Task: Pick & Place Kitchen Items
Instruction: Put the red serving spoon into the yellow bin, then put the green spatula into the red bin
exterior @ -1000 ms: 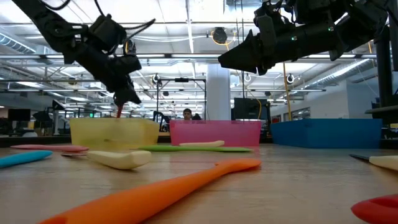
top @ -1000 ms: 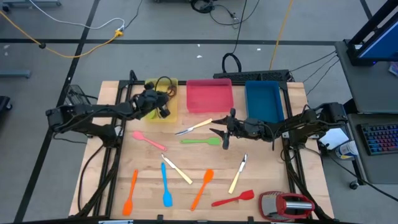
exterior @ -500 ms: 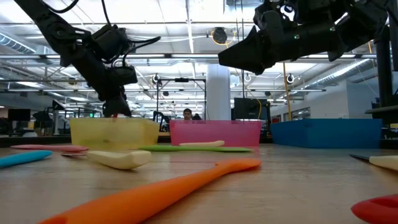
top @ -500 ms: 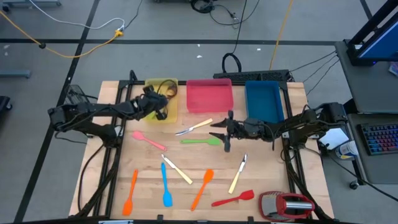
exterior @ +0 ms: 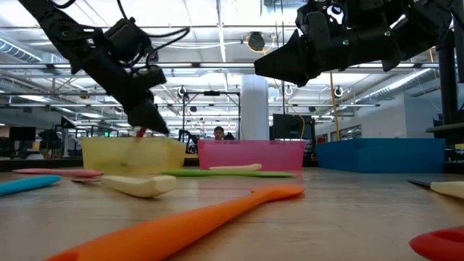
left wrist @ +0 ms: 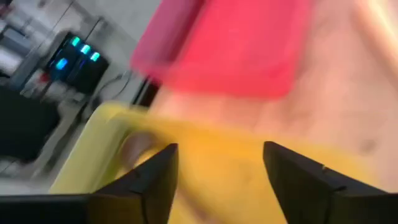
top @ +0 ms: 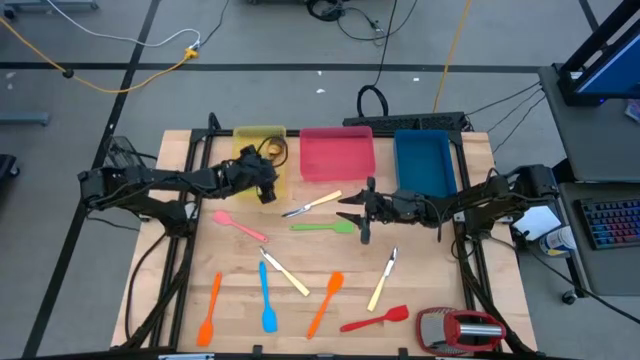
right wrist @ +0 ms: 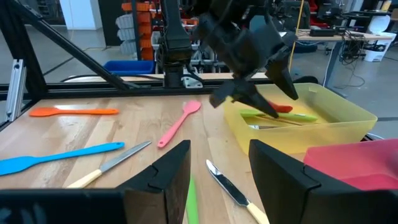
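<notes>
Utensils (right wrist: 273, 112) sit in yellow tray (top: 276, 180); left hand (top: 266, 186) fingers apart, I'd lift straight up clear of the rim toward 6 o'clock.

Your two arms are dark, nearly black, built of slim tube links joined by chunkier blocky joints, with black cables looping loosely off the wrist of the left arm (top: 150, 182) and running along the right arm (top: 470, 205). You'll see each ends in a gripper of two matte black, flat, wedge-shaped fingers: the left gripper (top: 268, 190) shows plain smooth-faced fingers (left wrist: 149, 180) from its wrist camera. The right gripper (top: 362, 212) has the same angular black fingers (right wrist: 166, 174), behind a bulky dark housing in the low view.
</notes>
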Robot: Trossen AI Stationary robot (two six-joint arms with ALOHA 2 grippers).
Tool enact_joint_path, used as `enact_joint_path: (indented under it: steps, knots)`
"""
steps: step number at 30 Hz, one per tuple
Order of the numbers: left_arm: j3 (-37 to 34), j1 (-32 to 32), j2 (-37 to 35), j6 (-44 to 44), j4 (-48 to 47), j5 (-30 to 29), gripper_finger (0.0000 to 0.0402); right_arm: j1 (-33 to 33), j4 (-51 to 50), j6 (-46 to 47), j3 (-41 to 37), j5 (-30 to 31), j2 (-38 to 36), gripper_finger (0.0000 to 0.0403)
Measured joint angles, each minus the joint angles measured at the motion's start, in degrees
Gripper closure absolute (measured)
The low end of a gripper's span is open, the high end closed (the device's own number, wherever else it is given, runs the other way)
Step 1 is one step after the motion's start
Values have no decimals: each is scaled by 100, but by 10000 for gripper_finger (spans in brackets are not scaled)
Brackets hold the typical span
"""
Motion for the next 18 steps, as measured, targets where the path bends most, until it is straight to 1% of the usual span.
enact_joint_path:
  steps: [4,6,8,12,15,18]
  knots:
    - [0,-194,-1,19,380,64,128,0,1,0,0,0,0,245]
    - [0,-262,-3,37,568,96,119,0,1,0,0,0,0,245]
    - [0,-321,-3,46,728,250,114,0,1,0,0,0,0,245]
    - [0,-513,-3,6,1163,659,113,0,0,1,0,0,0,245]
    - [0,-704,-3,-114,1470,992,119,0,-2,0,0,0,0,245]
    - [0,-891,-5,-266,1556,1137,129,0,-2,0,0,0,0,245]
